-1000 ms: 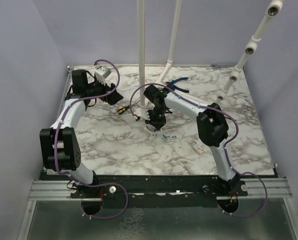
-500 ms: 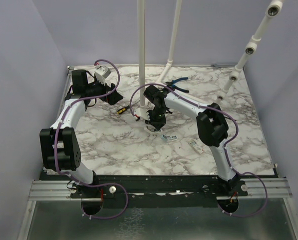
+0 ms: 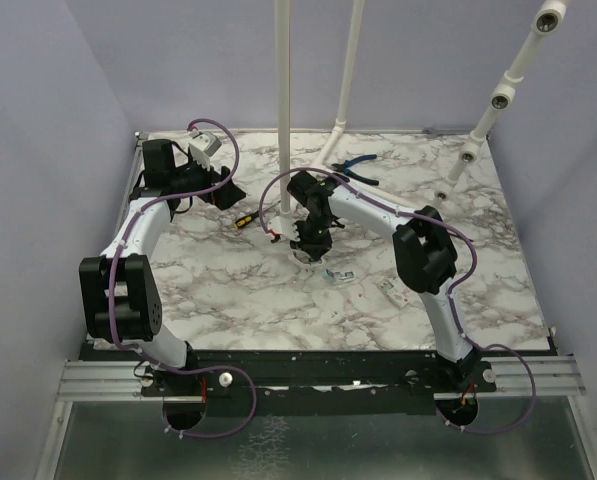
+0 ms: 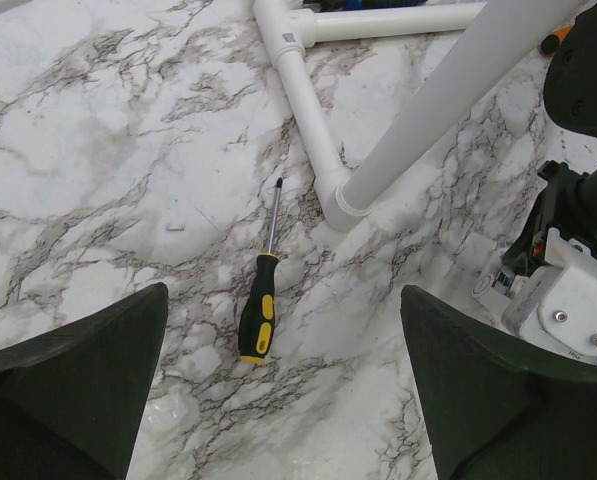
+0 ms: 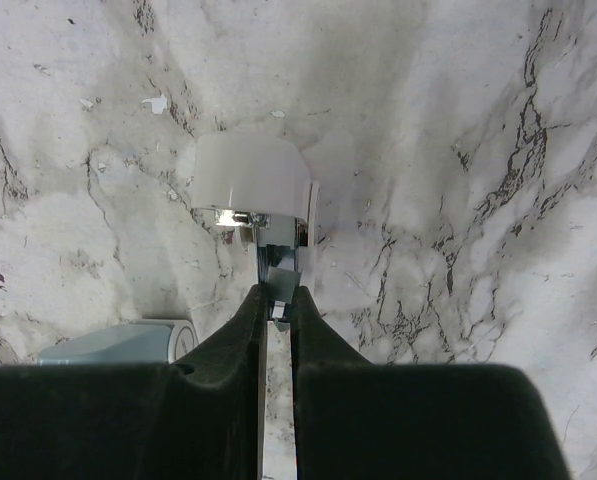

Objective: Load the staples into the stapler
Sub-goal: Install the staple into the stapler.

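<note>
The stapler (image 5: 250,180) lies on the marble table; its pale rounded shell points away from me and its silvery metal inner part (image 5: 278,262) sticks out toward my right gripper. My right gripper (image 5: 276,300) is shut on the end of that metal part. In the top view this gripper (image 3: 308,240) sits at the table's middle over the stapler (image 3: 306,254). A pale blue-green piece (image 5: 113,343) lies to the left of the fingers. My left gripper (image 4: 283,400) is wide open and empty, hovering at the far left (image 3: 228,195). Small pale bits (image 3: 336,275) lie near the stapler.
A yellow-handled screwdriver (image 4: 258,318) lies between my left fingers' span, also seen from above (image 3: 243,221). White PVC pipes (image 4: 308,100) stand and lie at the back. Blue-handled pliers (image 3: 356,165) lie at the far middle. A small pale item (image 3: 388,290) lies right of centre.
</note>
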You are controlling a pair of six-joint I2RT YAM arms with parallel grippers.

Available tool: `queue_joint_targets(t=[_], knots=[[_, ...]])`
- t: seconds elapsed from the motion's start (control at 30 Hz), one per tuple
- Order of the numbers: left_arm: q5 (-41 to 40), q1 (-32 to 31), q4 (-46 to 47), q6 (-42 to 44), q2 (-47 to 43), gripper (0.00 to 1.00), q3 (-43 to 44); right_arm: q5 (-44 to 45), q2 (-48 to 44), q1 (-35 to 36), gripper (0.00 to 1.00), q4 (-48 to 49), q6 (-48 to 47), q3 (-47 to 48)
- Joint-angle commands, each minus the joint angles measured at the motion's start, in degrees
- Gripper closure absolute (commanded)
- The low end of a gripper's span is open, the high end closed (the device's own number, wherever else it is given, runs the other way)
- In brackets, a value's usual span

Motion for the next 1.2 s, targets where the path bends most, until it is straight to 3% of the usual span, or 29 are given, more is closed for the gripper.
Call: queue_joint_targets(t=[0.0, 1.17], knots=[[1.7, 0.5, 0.0, 0.6, -0.2, 0.01, -0.7, 0.1, 1.8, 0.4, 0.92, 1.1, 0.6, -1.1], [2.1, 0.5, 0.0, 0.6, -1.0, 0.01, -0.9, 0.2, -1.7, 0.4, 0.93, 1.2, 3.6, -0.9]])
